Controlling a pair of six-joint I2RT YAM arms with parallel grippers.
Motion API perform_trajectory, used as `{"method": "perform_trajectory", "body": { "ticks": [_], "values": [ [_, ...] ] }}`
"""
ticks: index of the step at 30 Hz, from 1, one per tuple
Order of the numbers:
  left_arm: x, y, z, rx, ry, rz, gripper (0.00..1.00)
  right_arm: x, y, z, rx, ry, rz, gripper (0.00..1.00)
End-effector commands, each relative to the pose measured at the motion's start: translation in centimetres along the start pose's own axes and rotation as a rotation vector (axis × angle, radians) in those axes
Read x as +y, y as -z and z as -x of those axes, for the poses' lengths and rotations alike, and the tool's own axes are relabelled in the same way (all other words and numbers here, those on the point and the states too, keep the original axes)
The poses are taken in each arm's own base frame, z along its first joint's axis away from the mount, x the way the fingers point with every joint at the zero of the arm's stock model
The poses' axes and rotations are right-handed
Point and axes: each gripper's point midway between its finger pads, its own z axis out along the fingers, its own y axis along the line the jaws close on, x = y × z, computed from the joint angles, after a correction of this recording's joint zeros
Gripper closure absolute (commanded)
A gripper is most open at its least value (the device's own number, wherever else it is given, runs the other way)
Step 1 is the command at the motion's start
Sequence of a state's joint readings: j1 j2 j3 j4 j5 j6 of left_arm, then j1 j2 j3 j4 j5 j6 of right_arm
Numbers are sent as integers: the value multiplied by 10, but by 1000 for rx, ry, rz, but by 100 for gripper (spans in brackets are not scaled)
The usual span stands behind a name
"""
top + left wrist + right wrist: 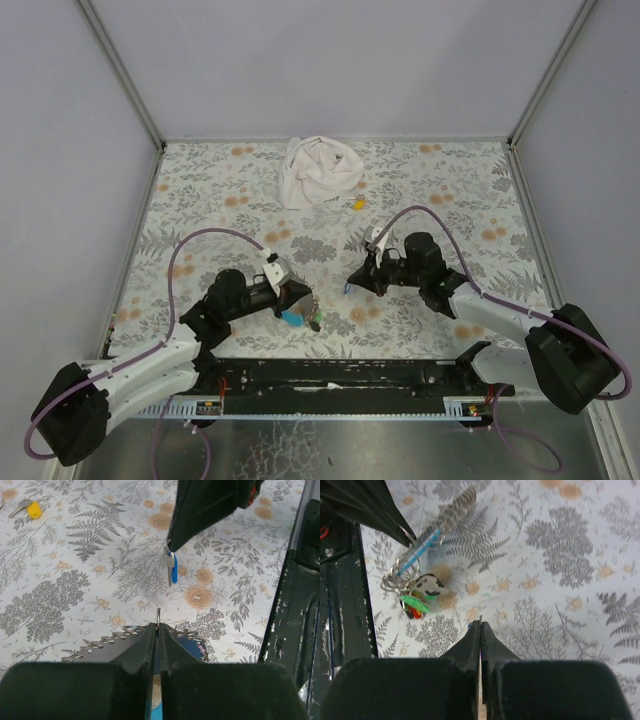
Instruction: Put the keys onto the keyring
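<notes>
My left gripper [301, 300] is shut on the keyring; in the left wrist view a thin metal edge [158, 614] sticks out of the closed jaws. The grey strap with blue inner side [107, 642] curls under my fingers. In the right wrist view the strap [426, 544] hangs with the ring [394, 578] and a green key [415, 603] below it. My right gripper [350, 284] is shut on the blue-capped key [172, 568], held above the table a short way right of the keyring. Its blade tip [480, 619] shows between the jaws.
A yellow-capped key [357, 203] lies on the floral cloth toward the back, also in the left wrist view [33, 509]. A crumpled white cloth [318, 170] sits at the back centre. The black base rail [330, 375] runs along the near edge.
</notes>
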State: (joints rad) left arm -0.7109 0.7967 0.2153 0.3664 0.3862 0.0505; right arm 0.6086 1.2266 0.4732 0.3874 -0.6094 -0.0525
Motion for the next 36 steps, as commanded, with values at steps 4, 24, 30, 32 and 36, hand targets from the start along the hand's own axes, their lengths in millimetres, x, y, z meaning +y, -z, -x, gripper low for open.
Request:
{"method": "perform_trajectory", "body": {
  "ticks": [4, 24, 30, 32, 36],
  "values": [
    [-22, 0, 36, -148, -152, -149, 100, 24, 9, 75, -253, 252, 121, 99],
    [-44, -7, 34, -73, -229, -336, 100, 62, 6, 59, -209, 376, 305, 100],
    [-21, -11, 23, -30, -191, -195, 100, 33, 8, 44, 23, 167, 111, 100],
    [-13, -11, 21, -25, -178, -148, 100, 30, 12, 37, 105, 51, 68, 100],
    [-5, -10, 25, -43, -168, -87, 100, 25, 30, 11, 302, -137, -58, 100]
  ]
}}
